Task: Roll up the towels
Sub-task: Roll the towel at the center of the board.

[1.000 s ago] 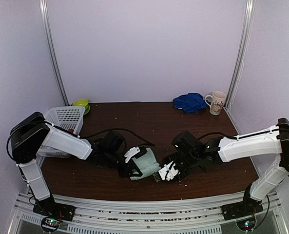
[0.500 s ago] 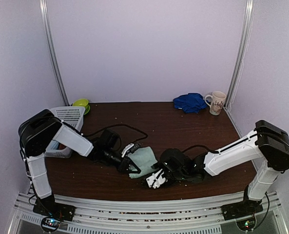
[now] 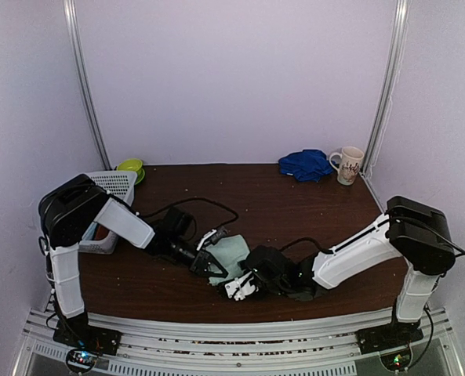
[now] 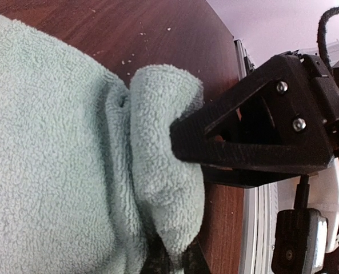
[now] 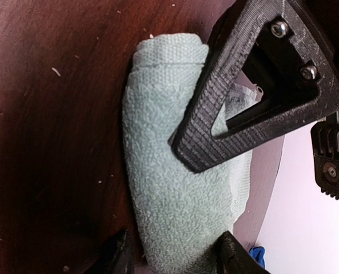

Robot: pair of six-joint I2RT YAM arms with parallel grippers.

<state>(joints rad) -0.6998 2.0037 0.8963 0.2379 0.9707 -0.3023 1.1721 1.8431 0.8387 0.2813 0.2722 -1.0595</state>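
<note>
Reaching the right gripper (image 3: 236, 288) further left along the near edge than a second ago, stretching that arm low and long, straddling one end of the mint-green towel (image 3: 230, 252) with parted jaws. Pinching a fold of it tight in the left gripper (image 3: 207, 262), elbow bent. Lying fluffy and part-rolled on a dark wooden table (image 3: 256, 204) between lilac walls (image 3: 232, 78); leaving the crumpled blue towel (image 3: 305, 164) far back beside a white mug (image 3: 348, 164).

Half-rolled mint towel (image 3: 230, 252), crumpled blue towel (image 3: 305, 164)
</note>
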